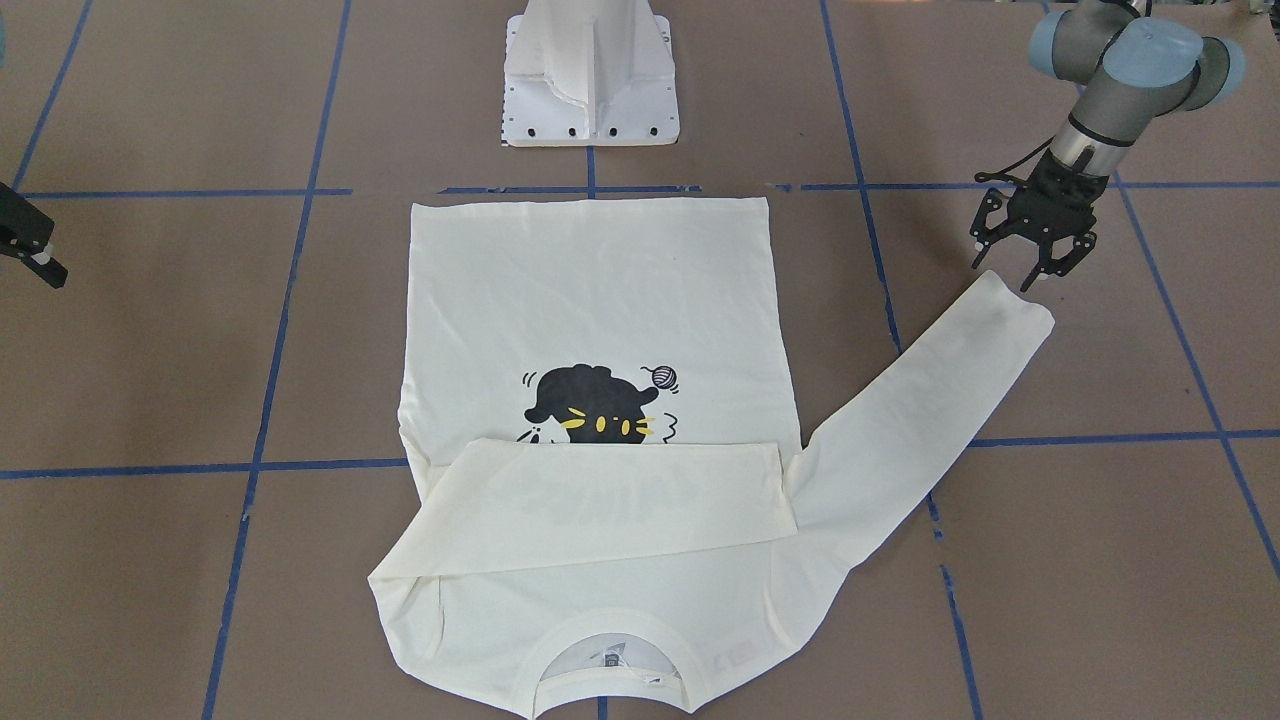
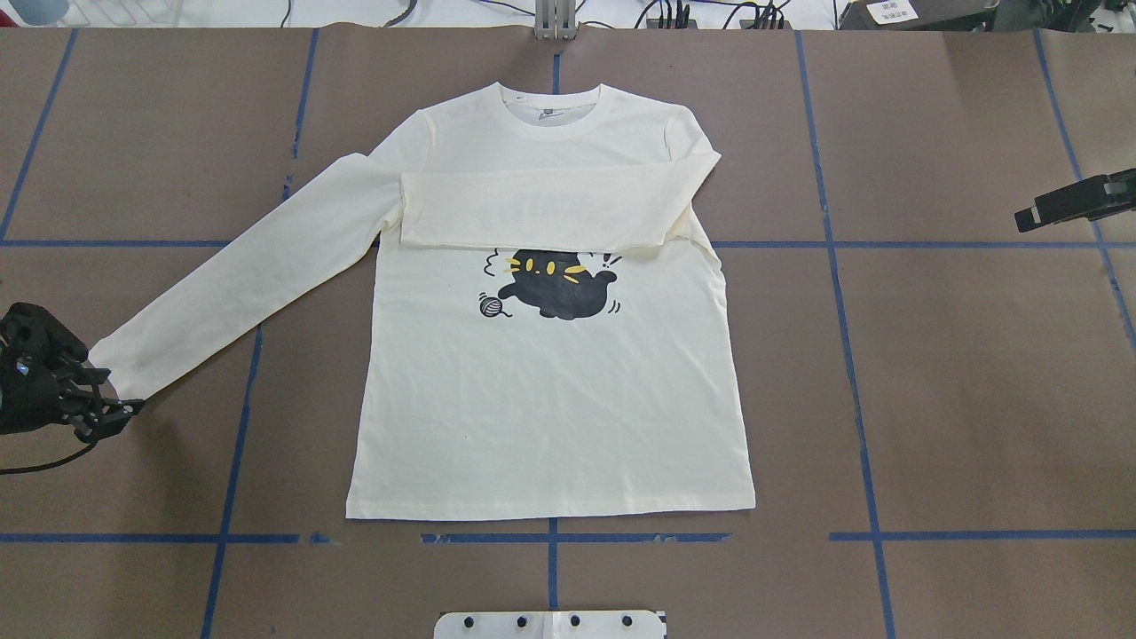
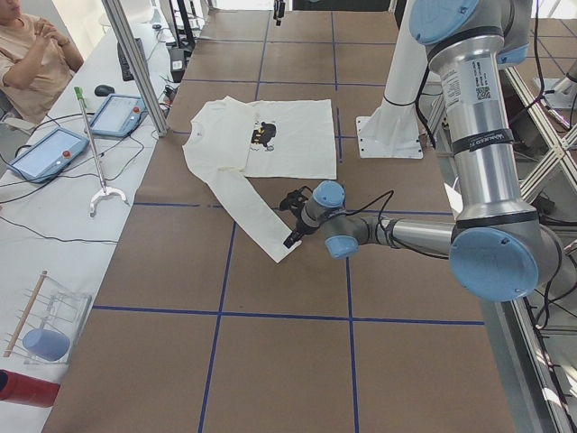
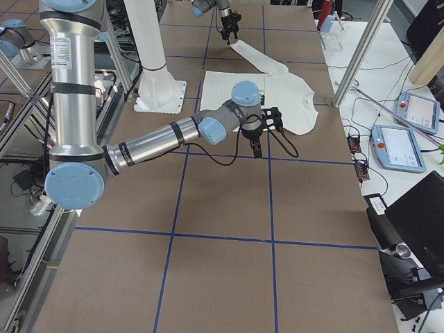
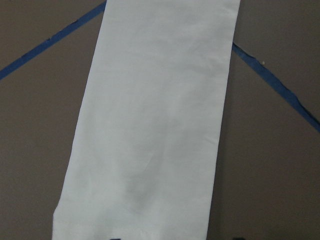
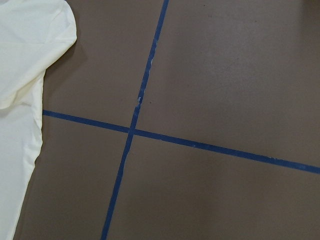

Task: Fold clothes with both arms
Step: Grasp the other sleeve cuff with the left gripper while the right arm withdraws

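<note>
Near the T-shirt point(image 1: 600, 290) sleeve end, the left gripper point(image 1: 1004, 273) hangs spread wide; I can't tell about the right gripper point(image 2: 1029, 215).

Our silver-grey tubular left arm point(image 3: 419, 236) stretches out low and level, its black multi-finger left gripper point(image 1: 1005, 272) pointing down, fingers spread. Our matching right arm point(image 4: 159, 141) reaches sideways; its black right gripper point(image 4: 255, 144) hangs downward, finger spacing unclear.

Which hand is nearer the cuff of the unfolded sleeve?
Left. The left hand is right at the cuff, open; the right hand is far off, beyond the shirt's opposite side.
</note>
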You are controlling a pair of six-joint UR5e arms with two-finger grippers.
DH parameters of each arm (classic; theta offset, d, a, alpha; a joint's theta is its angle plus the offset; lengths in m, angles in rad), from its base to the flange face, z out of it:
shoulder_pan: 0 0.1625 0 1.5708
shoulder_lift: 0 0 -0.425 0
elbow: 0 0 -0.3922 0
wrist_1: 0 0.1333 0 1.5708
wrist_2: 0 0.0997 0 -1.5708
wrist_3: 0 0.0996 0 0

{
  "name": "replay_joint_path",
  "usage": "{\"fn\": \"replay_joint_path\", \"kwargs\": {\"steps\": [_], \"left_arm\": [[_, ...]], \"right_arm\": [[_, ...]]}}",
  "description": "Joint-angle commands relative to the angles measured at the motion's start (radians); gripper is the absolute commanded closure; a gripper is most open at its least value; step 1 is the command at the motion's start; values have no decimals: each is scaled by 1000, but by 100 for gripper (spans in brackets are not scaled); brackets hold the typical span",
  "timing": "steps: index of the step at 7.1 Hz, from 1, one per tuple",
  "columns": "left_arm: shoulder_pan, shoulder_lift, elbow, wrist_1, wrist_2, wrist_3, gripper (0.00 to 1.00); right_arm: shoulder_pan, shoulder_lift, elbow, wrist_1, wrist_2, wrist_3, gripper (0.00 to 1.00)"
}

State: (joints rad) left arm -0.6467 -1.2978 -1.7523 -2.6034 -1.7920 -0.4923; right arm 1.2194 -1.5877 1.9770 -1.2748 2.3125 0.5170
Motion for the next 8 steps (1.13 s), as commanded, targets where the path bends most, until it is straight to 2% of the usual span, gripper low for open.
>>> {"fn": "replay_joint_path", "kwargs": {"steps": [1,2,3,4,5,6,7,8], "left_arm": [[15,-1,19,0,2,0,33],[16,-3,25,0,3,0,33],[18,-6,27,0,3,0,51],[18,-8,28,0,5,0,92],[18,-9,25,0,46,0,100],[18,-11,13,-1,160,3,100],[16,-20,7,-1,193,9,100],[9,-47,-1,2,186,14,100]], "right_arm": [[0,0,-1,0,-4,0,0],[0,0,-3,0,-4,0,0],[0,0,-3,0,-4,0,0],[0,0,-3,0,-4,1,0],[0,2,-3,0,-4,0,0],[0,3,-4,0,-5,1,0],[0,3,-6,0,-5,0,0],[0,3,-6,0,-5,0,0]]}}
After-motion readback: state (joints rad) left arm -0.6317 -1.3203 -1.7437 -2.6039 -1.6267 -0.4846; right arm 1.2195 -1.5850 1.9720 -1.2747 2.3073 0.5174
